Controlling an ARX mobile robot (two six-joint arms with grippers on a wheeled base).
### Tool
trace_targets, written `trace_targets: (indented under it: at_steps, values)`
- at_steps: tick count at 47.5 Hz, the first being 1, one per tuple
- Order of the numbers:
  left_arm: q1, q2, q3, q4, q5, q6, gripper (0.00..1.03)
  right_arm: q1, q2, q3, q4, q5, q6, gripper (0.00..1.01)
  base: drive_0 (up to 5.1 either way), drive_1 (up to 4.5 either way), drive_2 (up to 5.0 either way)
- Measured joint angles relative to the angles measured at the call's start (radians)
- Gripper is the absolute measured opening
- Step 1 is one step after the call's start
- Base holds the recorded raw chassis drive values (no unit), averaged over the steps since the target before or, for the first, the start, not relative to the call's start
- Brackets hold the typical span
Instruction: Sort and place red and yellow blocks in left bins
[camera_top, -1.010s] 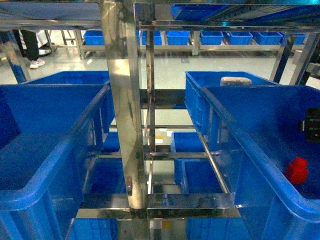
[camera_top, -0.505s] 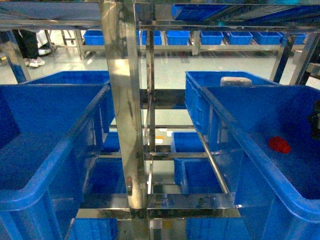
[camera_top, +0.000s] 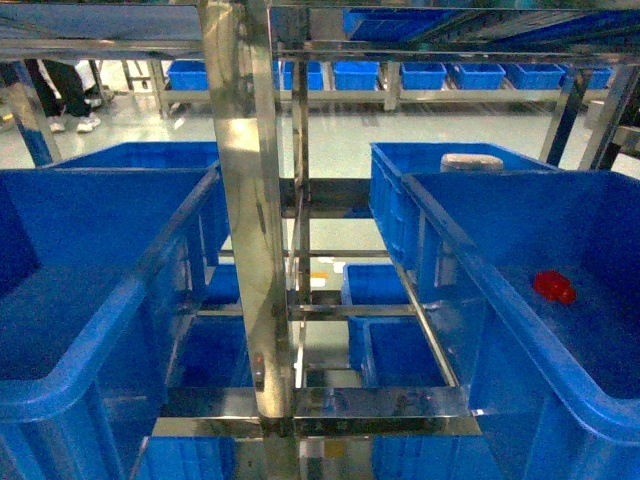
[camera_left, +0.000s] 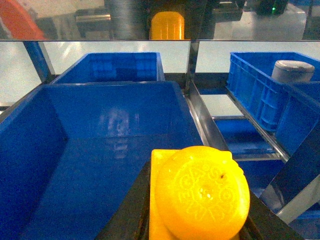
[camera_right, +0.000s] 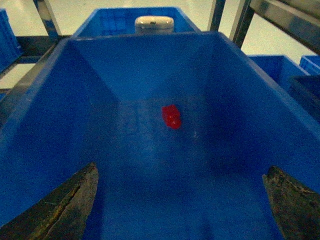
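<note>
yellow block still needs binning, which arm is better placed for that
Left. Its end effector already holds the yellow block over the left crate. The right end effector is open and empty above the right crate, where the red block lies.

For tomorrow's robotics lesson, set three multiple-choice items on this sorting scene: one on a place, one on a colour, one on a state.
1. Where does the red block lie?
A. on the floor of the right-hand crate
B. on the metal rack
C. in the left-hand crate

2. What colour is the block in the left end effector?
A. green
B. yellow
C. white

3. How is the right end effector?
A. shut on the red block
B. shut on a plate
C. open, holding nothing

Key: 1 A, the right wrist view shows it on the crate's floor; 2 B, it fills the left wrist view; 3 C, its fingers stand wide apart.
</note>
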Motion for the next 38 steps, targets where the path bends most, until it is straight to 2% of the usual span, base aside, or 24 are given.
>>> trace_targets:
  at_steps: [6, 10, 14, 24, 28, 38]
  values:
    - [0.0, 0.0, 0.0, 0.0, 0.0, 0.0, 0.26, 0.002, -0.158, -0.06, -0.062, 0.003, 0.002, 0.98, 0.0, 0.0, 0.0]
    - [0.0, 0.0, 0.0, 0.0, 0.0, 0.0, 0.26, 0.027, -0.286, -0.105, -0.132, 0.059, -0.019, 0.98, 0.0, 0.0, 0.0]
    - [0.0, 0.0, 0.0, 0.0, 0.0, 0.0, 0.26, 0.034, -0.39, -0.129, -0.143, 0.074, -0.035, 0.98, 0.0, 0.0, 0.0]
    - [0.0, 0.0, 0.0, -0.005, -0.003, 0.0, 0.26, 0.033, -0.389, -0.12, -0.142, 0.077, -0.044, 0.98, 0.0, 0.0, 0.0]
    - [-0.001, -0.003, -0.008, -0.057, -0.022, -0.002, 0.26, 0.033, -0.391, -0.12, -0.138, 0.077, -0.044, 0.98, 0.0, 0.0, 0.0]
    - [-0.001, 0.033, -0.023, -0.056, -0.06, -0.022, 0.26, 0.033, -0.392, -0.12, -0.138, 0.077, -0.044, 0.98, 0.0, 0.0, 0.0]
